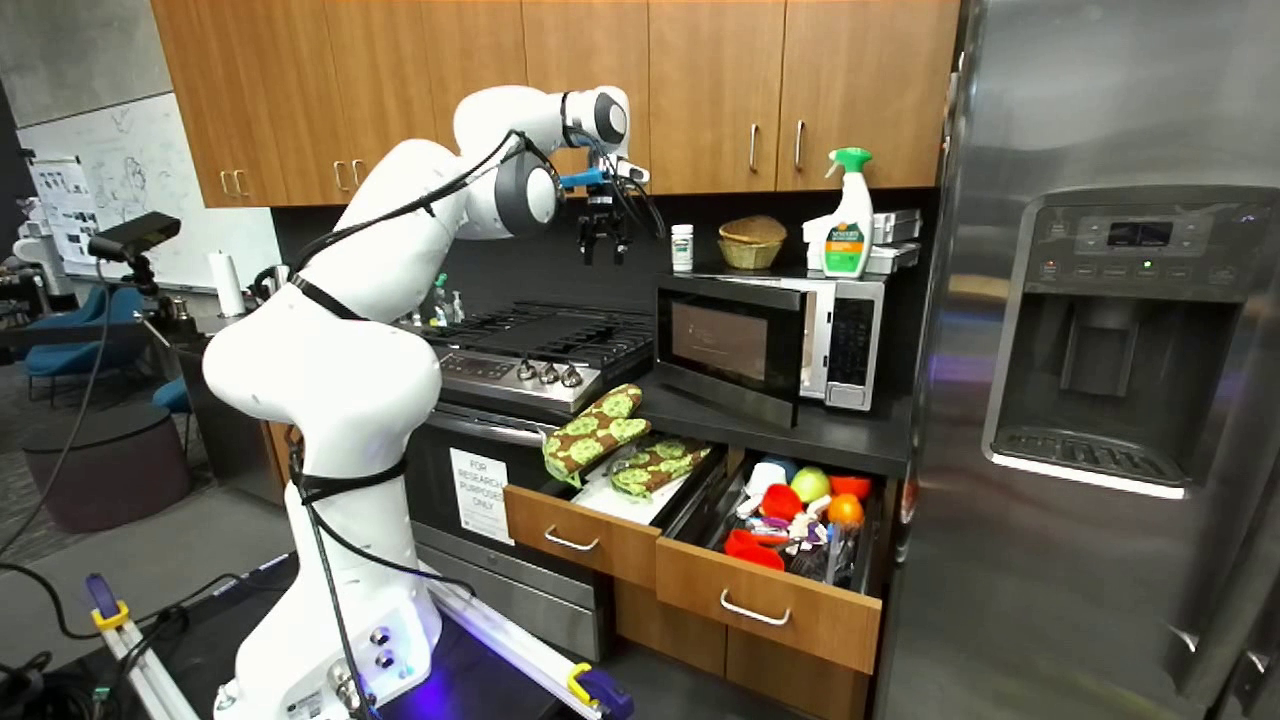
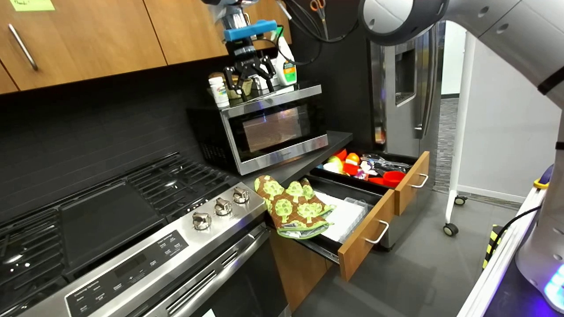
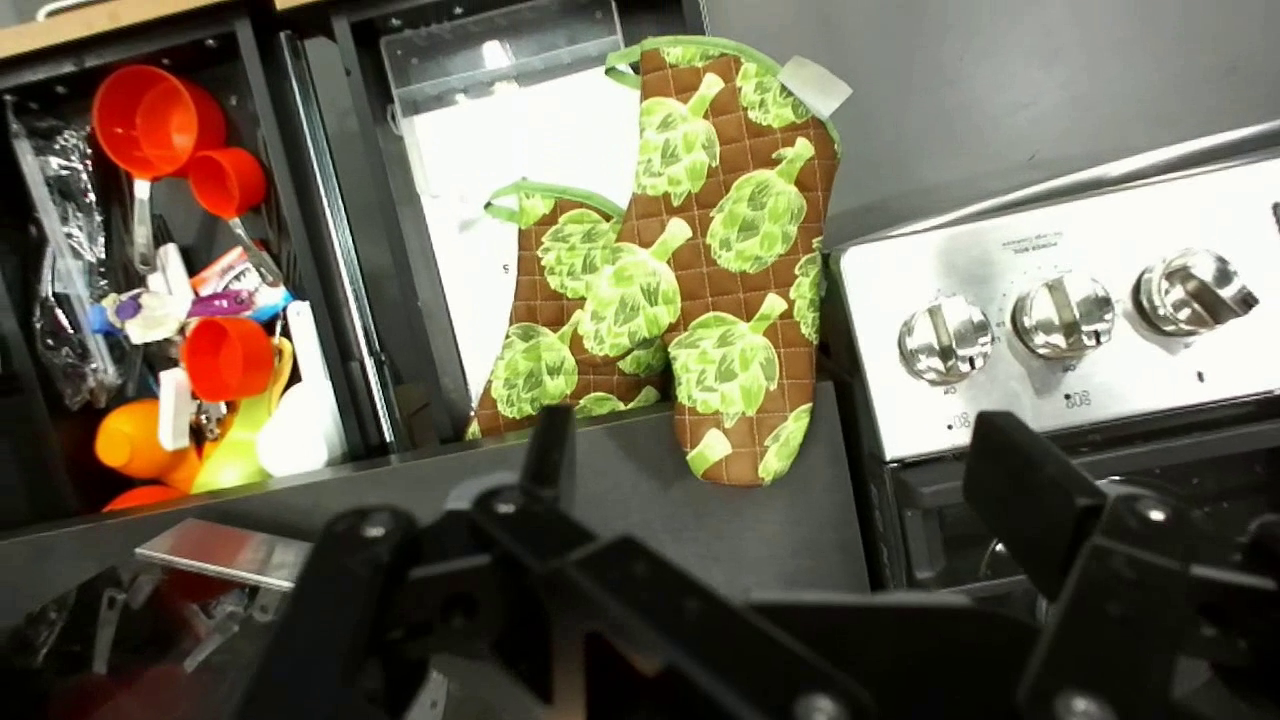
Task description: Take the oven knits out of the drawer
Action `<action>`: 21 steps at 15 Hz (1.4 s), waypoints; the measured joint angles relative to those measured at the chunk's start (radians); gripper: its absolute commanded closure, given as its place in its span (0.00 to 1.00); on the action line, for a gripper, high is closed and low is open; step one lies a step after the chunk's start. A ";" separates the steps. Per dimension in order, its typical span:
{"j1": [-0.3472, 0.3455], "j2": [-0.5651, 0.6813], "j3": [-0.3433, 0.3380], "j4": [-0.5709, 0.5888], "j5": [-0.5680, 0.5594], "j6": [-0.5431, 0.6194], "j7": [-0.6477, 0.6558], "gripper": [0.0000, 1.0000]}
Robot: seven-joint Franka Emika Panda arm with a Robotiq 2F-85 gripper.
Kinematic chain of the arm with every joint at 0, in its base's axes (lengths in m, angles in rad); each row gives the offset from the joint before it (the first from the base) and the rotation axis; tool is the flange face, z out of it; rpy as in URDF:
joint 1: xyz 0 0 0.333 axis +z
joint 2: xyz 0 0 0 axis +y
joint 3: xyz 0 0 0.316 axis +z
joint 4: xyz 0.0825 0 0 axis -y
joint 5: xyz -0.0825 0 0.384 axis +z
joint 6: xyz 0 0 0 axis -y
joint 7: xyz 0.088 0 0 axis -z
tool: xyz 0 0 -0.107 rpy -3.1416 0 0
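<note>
From under the dark counter (image 3: 780,540) juts the drawer (image 2: 359,244) with two oven mitts (image 3: 735,260) overlapped, the upper overhanging the side nearest the stove (image 2: 179,226), its long axis roughly along the drawer. They lie well below the gripper (image 2: 257,92), whose fingers (image 3: 1030,500) spread wide around nothing, and out toward the drawer front. The descent looks free, though the microwave door (image 1: 720,340), ajar, seems an edge to mind.

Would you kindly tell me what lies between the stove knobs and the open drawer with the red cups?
The wrist view shows another open drawer and two patterned oven mitts, one overlapping the other; both exterior views show that drawer there too.
</note>
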 measured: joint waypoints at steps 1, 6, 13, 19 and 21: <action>-0.002 -0.012 0.000 -0.022 0.001 -0.005 0.001 0.00; -0.011 -0.101 0.000 -0.197 0.002 -0.010 0.001 0.00; -0.014 -0.284 -0.001 -0.516 0.002 0.084 0.001 0.00; -0.018 -0.462 0.005 -0.812 0.003 0.202 0.001 0.00; -0.024 -0.525 0.014 -0.914 0.005 0.242 0.001 0.00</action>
